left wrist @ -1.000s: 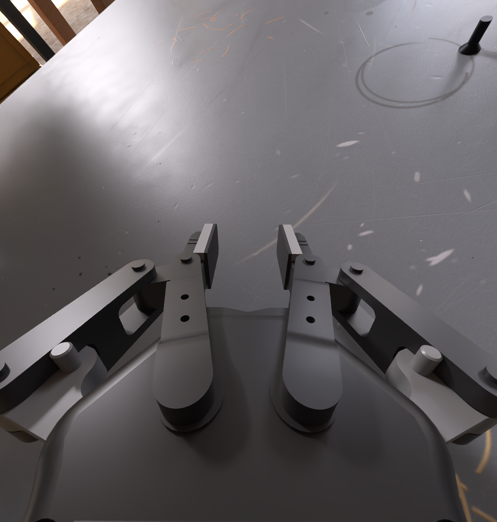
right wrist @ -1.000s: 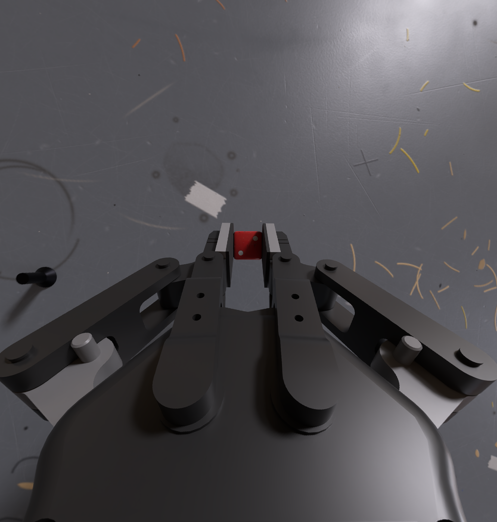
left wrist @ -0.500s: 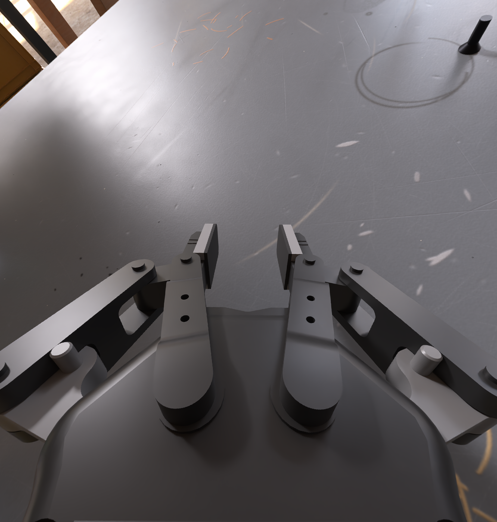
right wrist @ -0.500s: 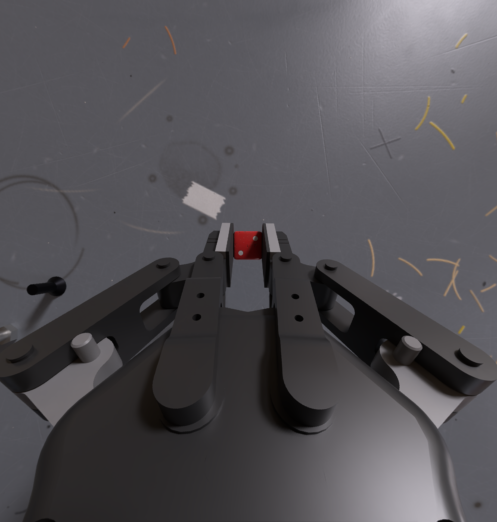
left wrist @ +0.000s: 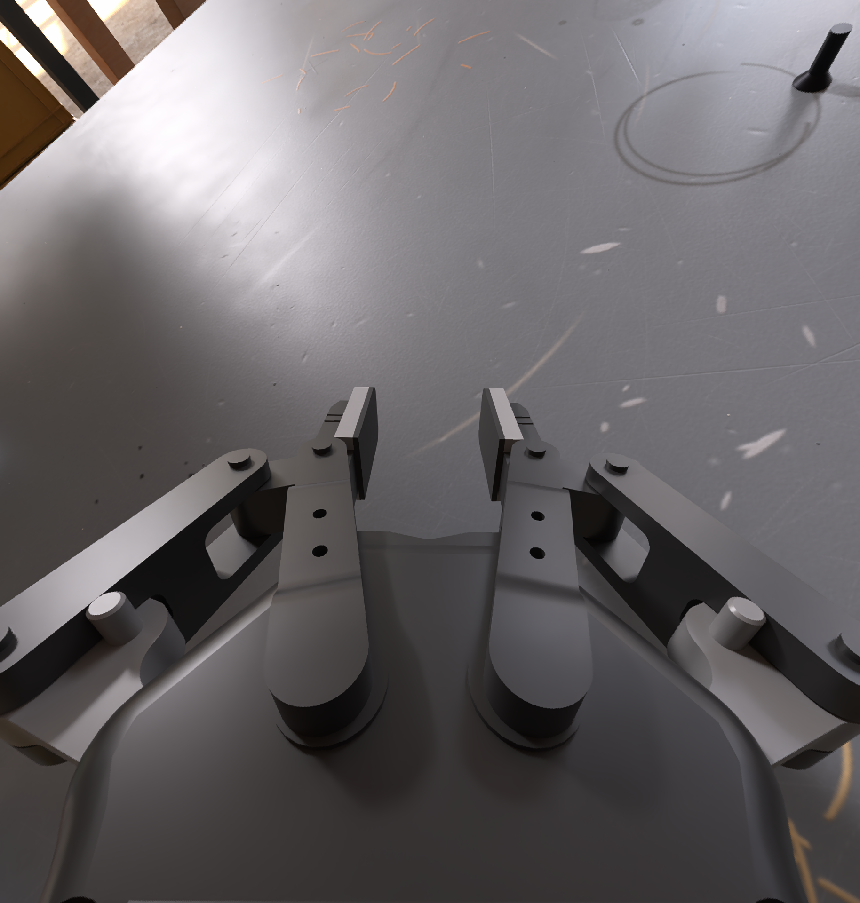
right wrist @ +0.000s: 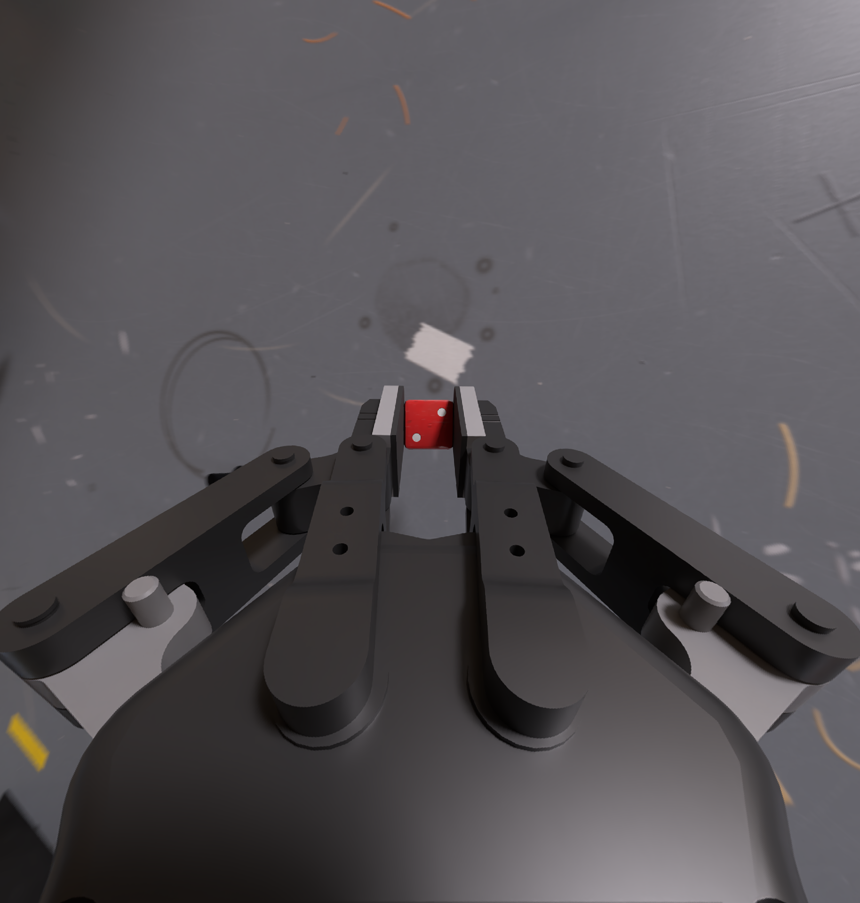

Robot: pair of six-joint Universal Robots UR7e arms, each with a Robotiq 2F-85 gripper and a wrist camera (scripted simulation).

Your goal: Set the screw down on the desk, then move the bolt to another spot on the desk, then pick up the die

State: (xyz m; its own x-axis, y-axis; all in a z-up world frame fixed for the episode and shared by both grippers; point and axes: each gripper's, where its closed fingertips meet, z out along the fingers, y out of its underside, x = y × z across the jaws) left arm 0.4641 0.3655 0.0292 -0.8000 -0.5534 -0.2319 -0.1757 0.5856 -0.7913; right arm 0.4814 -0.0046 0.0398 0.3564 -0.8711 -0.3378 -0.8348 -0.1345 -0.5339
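Note:
My right gripper [right wrist: 428, 413] is shut on a small red die [right wrist: 428, 424] with white pips and holds it well above the grey desk [right wrist: 614, 146]. My left gripper [left wrist: 428, 420] is open and empty, hovering over the desk [left wrist: 320, 244]. A black bolt [left wrist: 821, 63] stands on its head at the far right of the left wrist view, beside a ring-shaped scuff [left wrist: 716, 127]. In the right wrist view only a dark sliver [right wrist: 218, 476] shows behind my left linkage, by the ring scuff [right wrist: 218, 400]. I cannot make out the screw.
A white tape patch [right wrist: 440, 352] lies on the desk just beyond the die. Orange and yellow shavings [right wrist: 789, 464] are scattered about. The desk's far left edge [left wrist: 100, 97] borders wooden slats. A dark corner [right wrist: 7, 830] shows at lower left.
My right gripper has carried the die higher and swung. The desk marks have shifted right in its view and the bolt has slid behind the linkage. The left gripper has not moved.

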